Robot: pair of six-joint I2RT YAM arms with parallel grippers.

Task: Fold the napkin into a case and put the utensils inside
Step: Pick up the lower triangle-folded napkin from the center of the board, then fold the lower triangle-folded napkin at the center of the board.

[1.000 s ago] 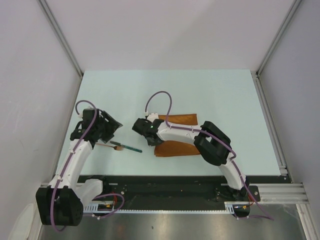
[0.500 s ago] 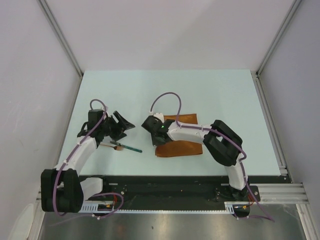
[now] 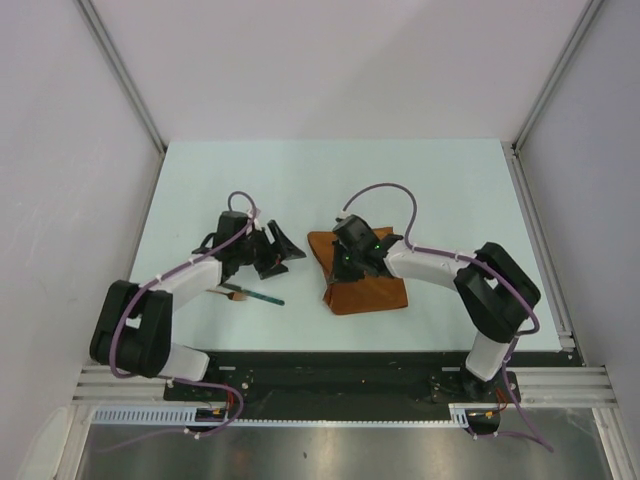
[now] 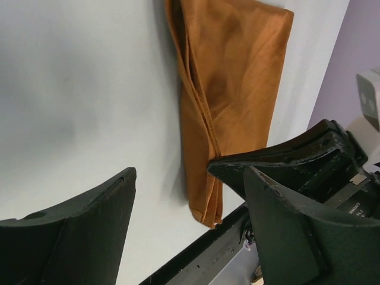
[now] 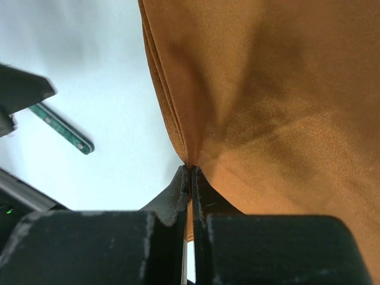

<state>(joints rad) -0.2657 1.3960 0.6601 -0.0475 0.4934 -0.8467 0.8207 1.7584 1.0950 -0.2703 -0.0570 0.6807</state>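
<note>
The rust-orange napkin point(image 3: 372, 292) lies folded into a layered strip right of the table's middle. It also shows in the left wrist view point(image 4: 231, 83) and the right wrist view point(image 5: 267, 89). My right gripper point(image 3: 336, 272) is shut on the napkin's left layered edge, and its pinch shows in the right wrist view point(image 5: 191, 171). My left gripper point(image 3: 286, 254) is open and empty just left of the napkin, its jaws facing the strip in the left wrist view point(image 4: 189, 178). The utensils lie left of the napkin: a teal-handled one point(image 3: 262, 296), also in the right wrist view point(image 5: 62, 129), and a wooden one with a brown end point(image 3: 229, 292).
The pale blue table top point(image 3: 440, 190) is walled by white panels left, right and behind. A black rail point(image 3: 330, 365) runs along its near edge. The right gripper's black body point(image 4: 291, 163) sits close beside the left gripper's right finger.
Both grippers have swung to the right. The right gripper has drawn along the napkin's left edge, which now lies slanted. The left gripper has come up next to the napkin.
</note>
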